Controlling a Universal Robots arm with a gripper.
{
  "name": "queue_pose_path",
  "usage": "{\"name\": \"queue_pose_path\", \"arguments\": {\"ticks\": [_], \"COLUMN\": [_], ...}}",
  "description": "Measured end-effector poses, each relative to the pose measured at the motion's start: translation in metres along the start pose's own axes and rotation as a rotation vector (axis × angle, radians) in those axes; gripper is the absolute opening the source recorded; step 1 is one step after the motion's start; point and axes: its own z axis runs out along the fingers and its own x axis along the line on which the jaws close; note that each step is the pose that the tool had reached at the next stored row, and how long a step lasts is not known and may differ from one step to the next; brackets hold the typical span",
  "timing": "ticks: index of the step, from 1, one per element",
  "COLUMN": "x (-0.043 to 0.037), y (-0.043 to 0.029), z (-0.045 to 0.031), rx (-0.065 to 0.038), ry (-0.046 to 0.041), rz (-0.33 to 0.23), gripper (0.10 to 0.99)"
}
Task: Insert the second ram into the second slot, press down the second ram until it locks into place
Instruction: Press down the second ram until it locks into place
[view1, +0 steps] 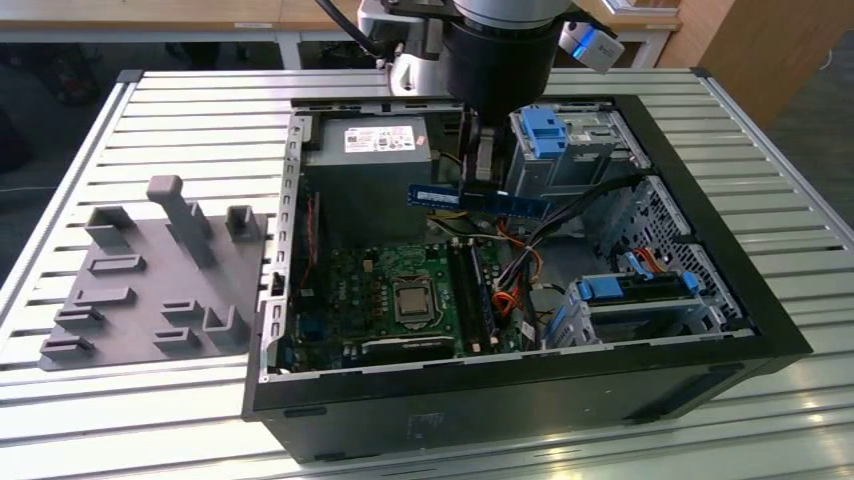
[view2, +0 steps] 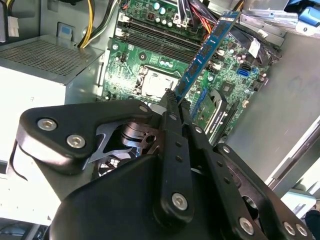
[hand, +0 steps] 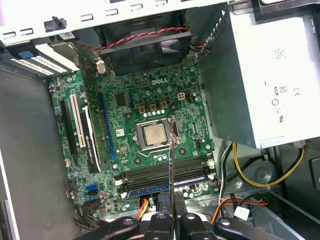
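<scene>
**While the ram hangs above the board, insertion has not begun**

Because the tower case (view1: 534, 390) lies on its side on the slatted table (view1: 774, 150) with its panel off, the gripper (view1: 481, 183) reaches in from above with open air around it. The power supply (view1: 367, 165) stands just to one side of the gripper and the drive cage (view1: 574, 140) to the other. The motherboard (view1: 387, 275) lies well below. The fingers are pinched almost together on the second ram (view1: 514, 203), holding the thin blue stick from above at about its middle. It hangs level and touches nothing else.

I judge this to be the carry-and-align part of the insertion. The memory slots (hand: 150, 172) lie beneath the gripper, beside the processor socket (hand: 151, 135). A blue strip (hand: 150, 188) in one of them looks like a stick already seated. In both the exterior view and the first wrist view the held stick runs crosswise to the slots. Seating it would call for turning it to lie along them and setting its lower edge squarely over the free slot. A straight descent and firm, even pressure would follow.

Room looks tightest by the loose cables (hand: 250, 170) past the slots' end and by the power supply's wall. The case rim stands well clear of the gripper.
</scene>
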Motion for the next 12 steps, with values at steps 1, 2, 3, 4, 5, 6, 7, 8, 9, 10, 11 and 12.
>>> {"name": "queue_pose_path", "arguments": {"ticks": [1,2,3,4,5,6,7,8,9,10,11,12], "x": [0.0000,0.0000,0.0000,0.0000,0.0000,0.0000,0.0000,0.0000,0.0000,0.0000,0.0000,0.0000], "y": [0.0000,0.0000,0.0000,0.0000,0.0000,0.0000,0.0000,0.0000,0.0000,0.0000,0.0000,0.0000], "z": [0.0000,0.0000,0.0000,0.0000,0.0000,0.0000,0.0000,0.0000,0.0000,0.0000,0.0000,0.0000], "rx": [0.000,0.000,0.000,0.000,0.000,0.000,0.000,0.000,0.000,0.001,0.001,0.001], "ry": [0.0001,0.0001,0.0001,0.0001,0.0001,0.0002,0.0002,0.0002,0.0002,0.0003,0.0003,0.0004], "rz": [0.003,0.006,0.009,0.012,0.016,0.019,0.022,0.025,0.029,0.032,0.036,0.040], "gripper": [0.137,0.137,0.137,0.137,0.137,0.137,0.137,0.137,0.137,0.137,0.137,0.137]}}
